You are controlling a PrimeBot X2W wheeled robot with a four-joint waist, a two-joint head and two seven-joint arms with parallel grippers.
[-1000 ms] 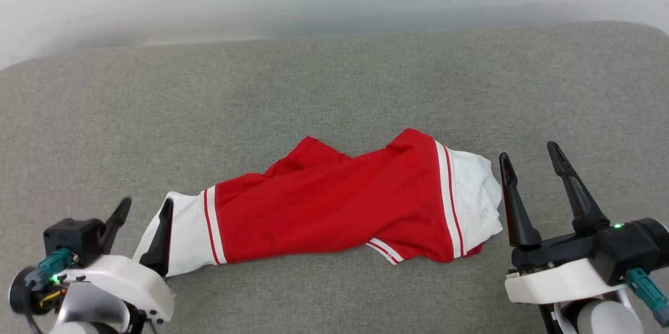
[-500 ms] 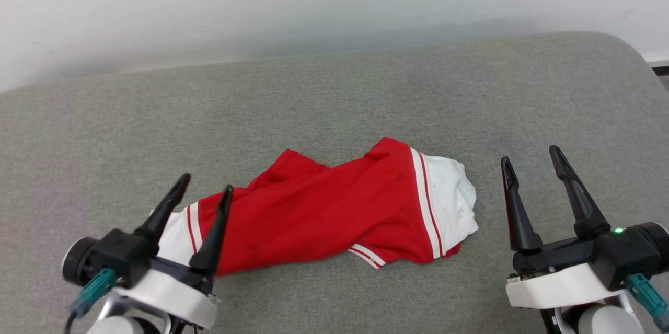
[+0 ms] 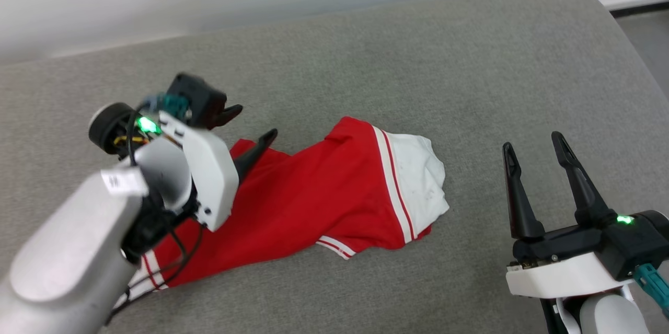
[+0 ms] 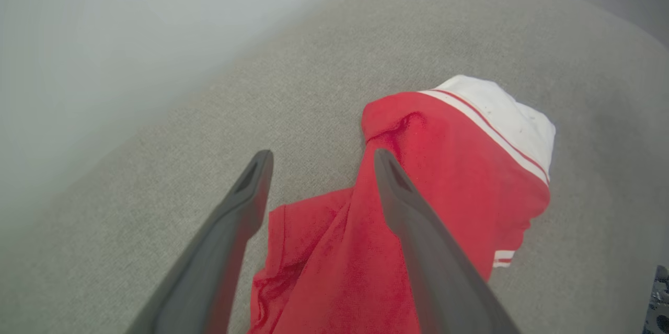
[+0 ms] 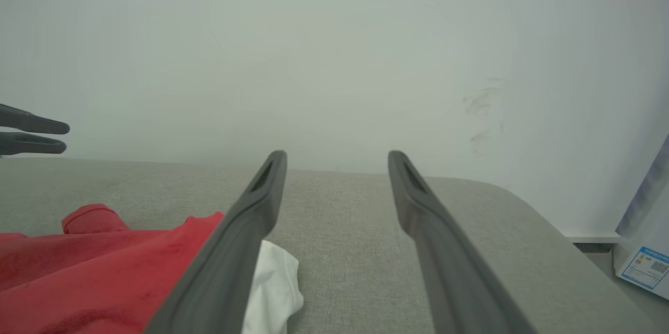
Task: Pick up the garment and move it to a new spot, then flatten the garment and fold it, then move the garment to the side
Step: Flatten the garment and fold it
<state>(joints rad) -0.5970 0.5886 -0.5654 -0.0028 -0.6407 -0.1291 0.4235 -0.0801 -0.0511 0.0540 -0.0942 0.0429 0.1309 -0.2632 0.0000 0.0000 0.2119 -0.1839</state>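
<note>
The garment [image 3: 313, 203] is found stretched out as a twisted, rumpled band on the grey padded surface [image 3: 470, 62], and nothing of it is lifted. Its long axis is laid on a slant in the head view. One striped end is tucked low under the left forearm [image 3: 68, 261], close to the robot. The other end, the white sleeve [image 3: 418, 177], is set out to the right and a little farther off.

The left end effector [image 3: 257, 121] is carried over the far edge of the red cloth, left of the band's middle. Its fingers are spread wide and pointed across toward the right, with nothing held. In the left wrist view one finger is set over red fabric and the other over bare grey, so a folded red edge is framed between them. Whether cloth is touched cannot be told.

The right end effector [image 3: 531, 141] is kept apart from the sleeve end, to its right, wide apart too and empty. The left arm is judged the nearer by far. A downward reach onto that edge is what the pick-up seems to be turned on, with the sleeve end left to the right arm.
</note>
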